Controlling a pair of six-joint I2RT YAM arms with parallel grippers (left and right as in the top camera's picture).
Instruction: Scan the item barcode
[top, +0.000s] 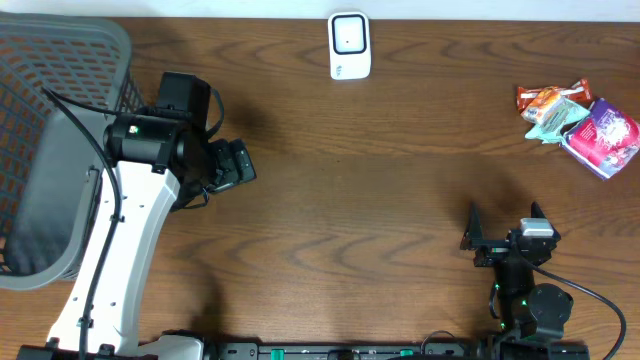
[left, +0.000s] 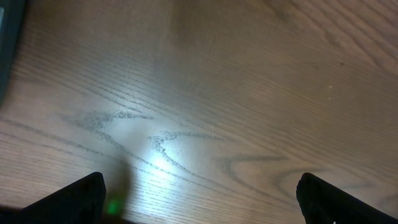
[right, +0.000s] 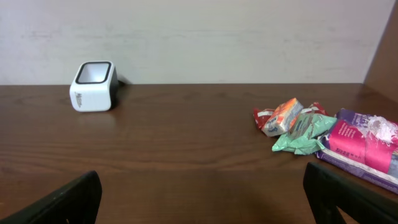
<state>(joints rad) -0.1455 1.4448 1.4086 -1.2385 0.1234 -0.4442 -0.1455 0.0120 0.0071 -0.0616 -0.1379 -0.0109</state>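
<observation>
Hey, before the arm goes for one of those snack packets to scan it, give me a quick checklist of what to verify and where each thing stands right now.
1. The right gripper is open and empty: ok.
2. The left gripper is open, empty and far from the packets: ok.
3. The snack packets are in the right wrist view: ok.
4. One packet can be taken alone: cannot tell, they lie overlapping in a pile.
5. The scanner stands on the table with nothing in front of it: ok.
6. A barcode shows on a packet: cannot tell.
</observation>
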